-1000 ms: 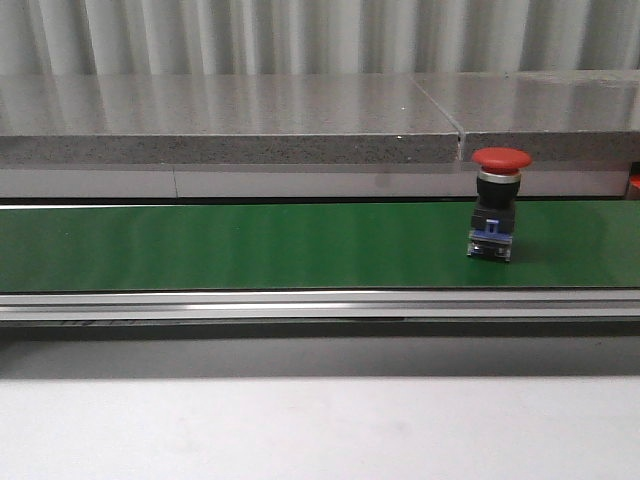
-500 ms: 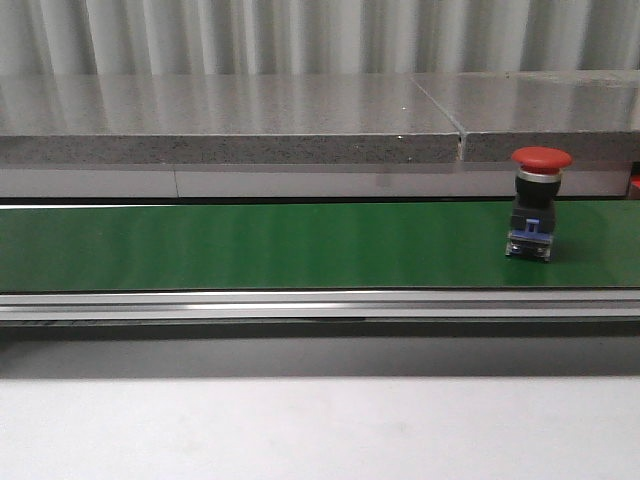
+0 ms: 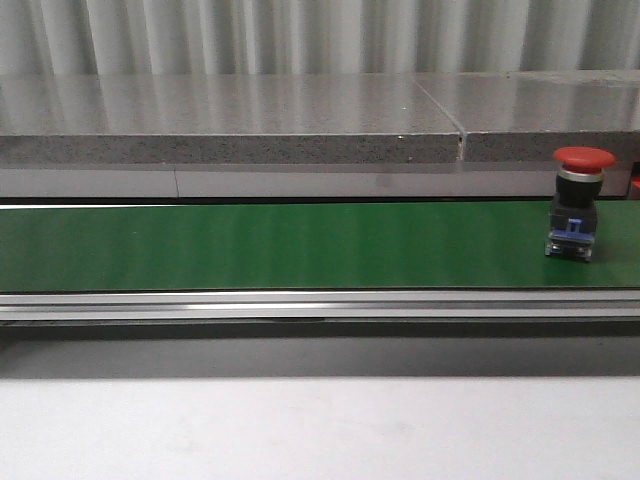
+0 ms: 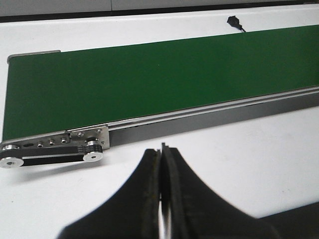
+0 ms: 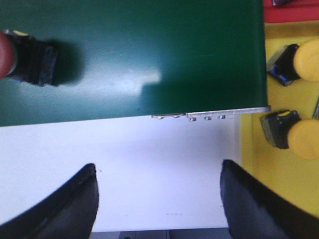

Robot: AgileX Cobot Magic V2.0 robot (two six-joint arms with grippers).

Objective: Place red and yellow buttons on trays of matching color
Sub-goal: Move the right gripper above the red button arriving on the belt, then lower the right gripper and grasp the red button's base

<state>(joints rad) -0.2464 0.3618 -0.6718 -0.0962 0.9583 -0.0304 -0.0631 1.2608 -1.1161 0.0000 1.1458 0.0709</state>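
I had a red button (image 3: 581, 203) standing upright on the green belt (image 3: 280, 245), far over toward my right side in the front view and close to the belt's end. In the right wrist view the same button sat at the frame's edge, only partly shown, well apart from my right hand (image 5: 157, 199).

That right hand hung wide open over the white surface (image 5: 149, 149) just beside the belt's end bracket, holding nothing. My left hand (image 4: 162, 199) had its fingers pressed together, empty, parked over the surface near the opposite end of the belt, so I judged it would play no part in this pick.

The yellow tray (image 5: 279, 164) lay just past the belt's end and carried two yellow buttons (image 5: 294, 129) standing upright. A strip of the red tray (image 5: 291, 12) showed beyond it, mostly out of frame.

My main worry was timing. If the belt was running, the button could reach the end and tip off onto the yellow tray, the wrong colour, before I got my hand over it. The second risk was the grasp itself: the button was tall with a narrow base, so a finger clipping the mushroom cap on approach could knock it flat and leave me chasing a rolling part. And since I could barely see the red tray, a drop placed by guesswork might land on its rim.
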